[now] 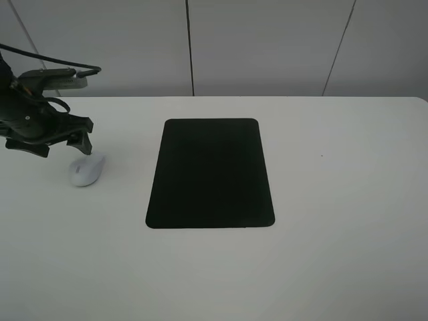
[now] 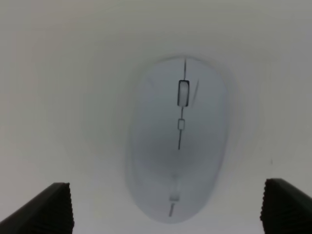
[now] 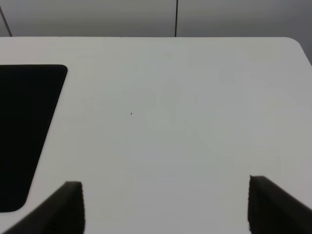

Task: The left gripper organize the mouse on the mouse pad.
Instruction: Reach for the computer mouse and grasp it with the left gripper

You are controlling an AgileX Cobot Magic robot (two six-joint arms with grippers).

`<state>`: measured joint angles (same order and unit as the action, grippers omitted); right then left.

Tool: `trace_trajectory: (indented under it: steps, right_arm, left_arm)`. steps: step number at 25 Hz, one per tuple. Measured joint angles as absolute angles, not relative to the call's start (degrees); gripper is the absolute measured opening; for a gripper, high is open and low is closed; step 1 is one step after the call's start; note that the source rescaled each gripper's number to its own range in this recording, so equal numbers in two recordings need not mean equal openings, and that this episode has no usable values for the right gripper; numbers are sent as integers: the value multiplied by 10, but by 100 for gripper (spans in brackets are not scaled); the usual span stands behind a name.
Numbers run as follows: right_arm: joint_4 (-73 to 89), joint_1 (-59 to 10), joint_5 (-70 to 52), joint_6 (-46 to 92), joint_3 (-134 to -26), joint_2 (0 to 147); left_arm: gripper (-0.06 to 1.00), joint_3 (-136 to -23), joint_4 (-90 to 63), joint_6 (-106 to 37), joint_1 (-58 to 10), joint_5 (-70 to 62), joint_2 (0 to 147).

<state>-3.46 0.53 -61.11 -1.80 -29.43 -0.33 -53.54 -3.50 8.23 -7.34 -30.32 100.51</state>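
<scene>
The white mouse (image 1: 87, 170) lies on the white table, left of the black mouse pad (image 1: 210, 174) and apart from it. My left gripper (image 1: 59, 147) hovers just behind and above the mouse, open. In the left wrist view the mouse (image 2: 178, 141) fills the middle, grey scroll wheel pointing away, while the two dark fingertips (image 2: 48, 209) stand wide at either side without touching it. The right wrist view shows my right gripper (image 3: 165, 209) open over bare table, with a corner of the mouse pad (image 3: 24, 131) at its side.
The white table (image 1: 341, 200) stretches wide to the right of the pad, ending at a grey panelled wall (image 1: 267, 47) behind. A black cable (image 1: 60, 67) trails from the left arm. The right arm does not show in the exterior high view.
</scene>
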Motion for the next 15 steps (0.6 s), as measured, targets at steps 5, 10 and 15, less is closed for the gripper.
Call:
trace_trajectory:
  steps: [5,10,15]
  right_arm:
    - [-35,5,-611,-18,-294,-3]
    - [-35,5,-611,-18,-294,-3]
    - [-35,5,-611,-18,-294,-3]
  left_arm:
    - [100,-564,-34,91,-74,-308,1039]
    - [100,-581,-31,93,-74,-317,1058]
    - [100,-590,-28,86,-89,-306,1087]
